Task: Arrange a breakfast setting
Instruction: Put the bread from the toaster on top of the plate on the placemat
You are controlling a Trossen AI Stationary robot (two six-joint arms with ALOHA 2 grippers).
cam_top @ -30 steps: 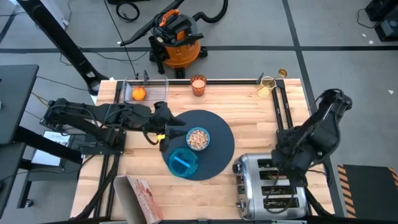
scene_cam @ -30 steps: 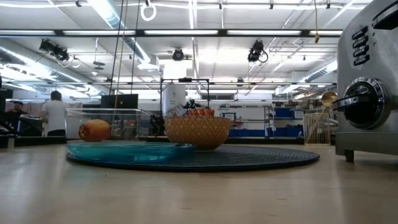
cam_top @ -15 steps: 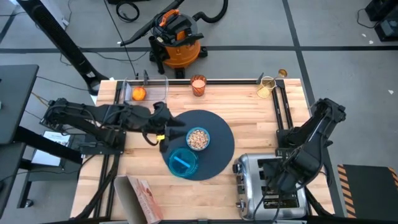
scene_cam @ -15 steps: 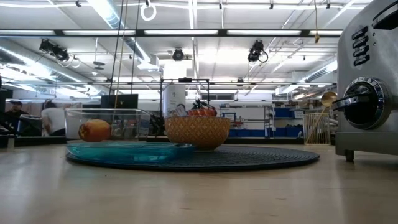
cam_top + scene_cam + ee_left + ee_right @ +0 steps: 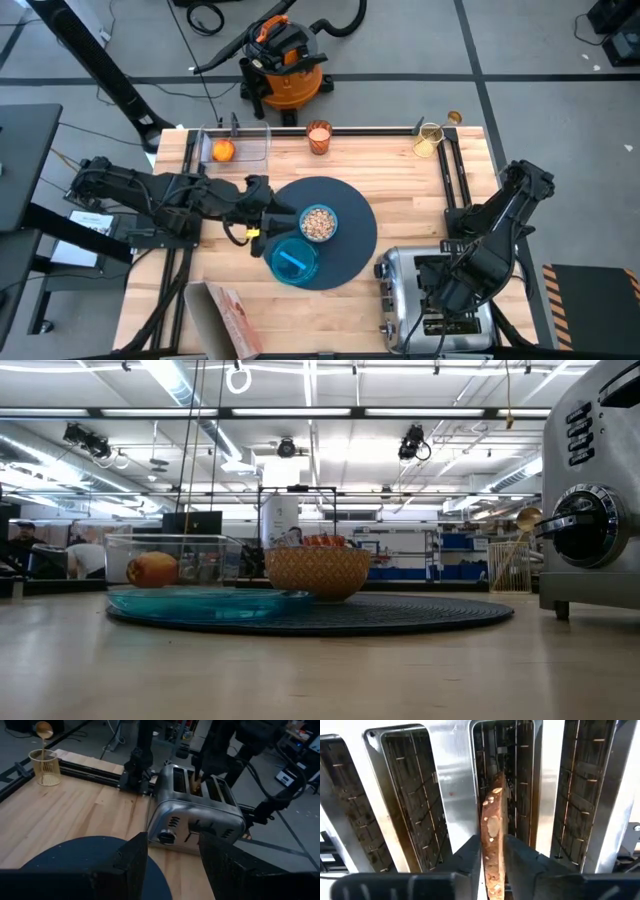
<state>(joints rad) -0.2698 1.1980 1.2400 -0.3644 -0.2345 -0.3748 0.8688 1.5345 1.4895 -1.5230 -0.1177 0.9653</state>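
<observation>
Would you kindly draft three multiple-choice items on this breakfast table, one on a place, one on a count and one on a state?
1. Where is the red-orange fruit?
A. in the clear container at the table's far edge
B. on the teal plate
C. in the chrome toaster

2. How many slots does the chrome toaster show?
A. two
B. four
C. six

3. What is the right pincer doing?
A. hanging open
B. gripping the brown toast slice
C. holding a spoon

Answers: 1 A, the high view shows the fruit inside the clear container. 2 B, the right wrist view shows four openings. 3 B, its fingers close on the slice over a slot.
</observation>
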